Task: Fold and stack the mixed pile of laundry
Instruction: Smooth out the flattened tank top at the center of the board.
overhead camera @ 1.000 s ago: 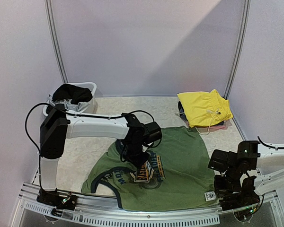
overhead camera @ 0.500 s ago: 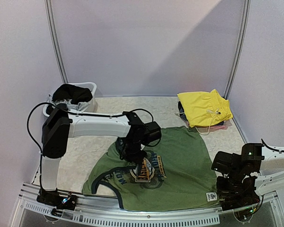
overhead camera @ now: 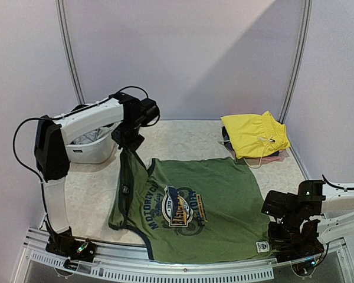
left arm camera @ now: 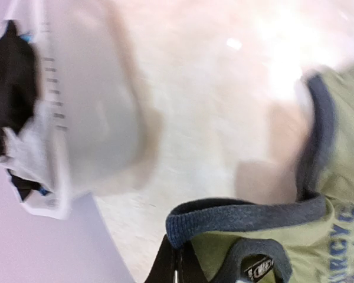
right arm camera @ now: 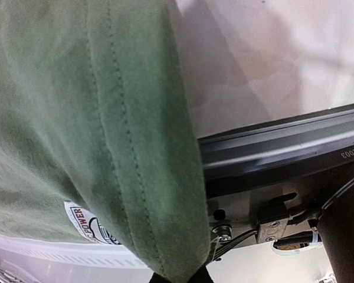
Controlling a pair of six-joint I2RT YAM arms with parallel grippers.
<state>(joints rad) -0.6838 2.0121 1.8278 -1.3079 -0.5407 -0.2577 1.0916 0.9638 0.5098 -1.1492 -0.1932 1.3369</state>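
Observation:
The olive-green T-shirt (overhead camera: 218, 194) with navy trim lies spread across the middle of the table, its chest graphic (overhead camera: 178, 206) face up. My left gripper (overhead camera: 130, 143) is shut on the navy collar (left arm camera: 248, 215) and holds it raised at the back left, beside the tub; the pinch shows in the left wrist view, left gripper (left arm camera: 180, 266). My right gripper (overhead camera: 281, 239) is shut on the shirt's hem (right arm camera: 147, 177) at the near right corner, right gripper (right arm camera: 177, 278). A yellow garment (overhead camera: 253, 134) with a white drawstring tops a small stack at the back right.
A white plastic tub (overhead camera: 88, 152) at the back left holds black and grey pieces (left arm camera: 9, 88). The metal rail (right arm camera: 283, 150) of the table's near edge runs right under my right gripper. White walls close in the back and both sides.
My left gripper shut on the collar and carried it up and back-left to the tub, stretching the shirt out and uncovering the graphic. The right arm barely moved.

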